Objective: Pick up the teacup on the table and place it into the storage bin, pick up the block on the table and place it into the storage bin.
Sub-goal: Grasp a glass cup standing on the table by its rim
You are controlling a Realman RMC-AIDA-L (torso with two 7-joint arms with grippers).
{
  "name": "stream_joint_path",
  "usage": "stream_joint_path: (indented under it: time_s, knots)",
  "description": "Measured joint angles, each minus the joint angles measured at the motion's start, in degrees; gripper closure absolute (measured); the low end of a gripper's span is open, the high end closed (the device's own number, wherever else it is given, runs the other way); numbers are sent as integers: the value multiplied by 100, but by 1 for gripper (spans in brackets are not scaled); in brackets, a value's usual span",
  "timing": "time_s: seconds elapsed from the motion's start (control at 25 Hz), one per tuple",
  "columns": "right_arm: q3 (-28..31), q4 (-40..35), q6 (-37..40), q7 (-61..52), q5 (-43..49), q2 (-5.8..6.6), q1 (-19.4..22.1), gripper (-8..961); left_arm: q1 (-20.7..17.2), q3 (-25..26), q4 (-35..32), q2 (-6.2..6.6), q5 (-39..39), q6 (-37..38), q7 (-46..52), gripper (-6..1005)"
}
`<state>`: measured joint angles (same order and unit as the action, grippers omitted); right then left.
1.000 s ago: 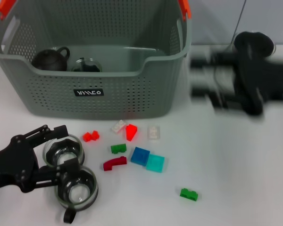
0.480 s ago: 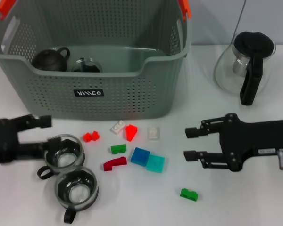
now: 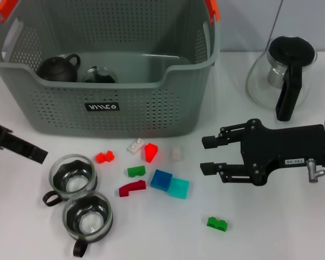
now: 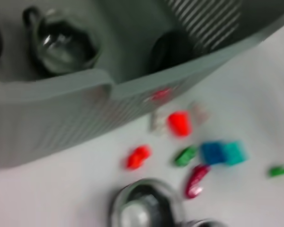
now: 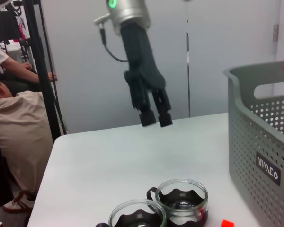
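My right gripper (image 3: 207, 155) hangs well above the table on the right side of the head view, its black body reaching in from the right edge and lying roughly level, with the two fingers pointing left and parted, a clear gap showing between them. My left gripper (image 5: 156, 118) hangs well above the table in the right wrist view, the arm coming down from a silver wrist joint with a green light, and its two fingertips point downward with the gripper wide open. In the head view just a dark sliver of that left arm (image 3: 16, 144) shows at the left edge.
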<state>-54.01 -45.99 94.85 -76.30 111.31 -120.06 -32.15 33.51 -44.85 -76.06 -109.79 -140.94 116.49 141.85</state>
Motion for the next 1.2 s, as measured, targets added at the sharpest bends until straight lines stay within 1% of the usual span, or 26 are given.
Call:
stream_joint_path:
  time_s: [0.04, 0.08, 0.12, 0.16, 0.2, 0.24, 0.28, 0.32, 0.36, 0.4, 0.48, 0.52, 0.64, 0.76, 0.96, 1.2]
  knots:
    - [5, 1, 7, -18, -1, 1, -6, 418, 148, -177, -80, -80, -326, -65, 49, 131]
    - [4, 1, 9, -31, -4, -1, -12, 419, 247, -311, -176, -206, -564, -126, 23, 147]
    - [5, 2, 8, -36, -8, -1, -14, 419, 277, -402, -335, -372, -745, -223, -69, 162]
    - [4, 2, 8, -36, -11, -2, -14, 419, 280, -477, -559, -579, -935, -366, -208, 178]
    - [4, 3, -1, -36, -13, -4, -14, 419, 222, -538, -806, -811, -1132, -528, -387, 193]
    - [4, 3, -9, -36, -16, -8, -15, 419, 150, -575, -1001, -997, -1265, -699, -525, 193]
    - [4, 3, -12, -36, -18, -8, -16, 419, -5, -682, -1282, -1261, -1493, -954, -720, 193]
    - [3, 6, -13, -36, -20, -8, -18, 419, -163, -851, -1413, -1405, -1636, -1183, -798, 193]
    - [-1, 14, -5, -36, -33, -10, -22, 419, -268, -1049, -1422, -1445, -1705, -1376, -774, 194]
    - [-1, 29, -2, -36, -40, -9, -23, 419, -379, -1278, -1358, -1451, -1766, -1564, -676, 194]
    - [5, 55, 15, -36, -61, -5, -25, 419, -466, -1625, -1093, -1409, -1829, -1773, -473, 194]
    - [1, 60, 20, -35, -64, -4, -26, 419, -456, -1673, -1005, -1404, -1861, -1796, -443, 194]
    - [-51, 64, 22, -34, -67, -6, -31, 418, -333, -1711, -730, -1396, -2097, -1763, -427, 193]
    - [-63, 64, 23, -33, -74, -7, -34, 418, -265, -1743, -654, -1409, -2256, -1725, -400, 214]
    - [-56, 64, 24, -34, -83, -9, -33, 418, -189, -1751, -450, -1397, -2268, -1773, -258, 249]
    - [-34, 64, 24, -34, -83, -9, -12, 418, -131, -1737, -231, -1408, -2272, -2000, -179, 260]
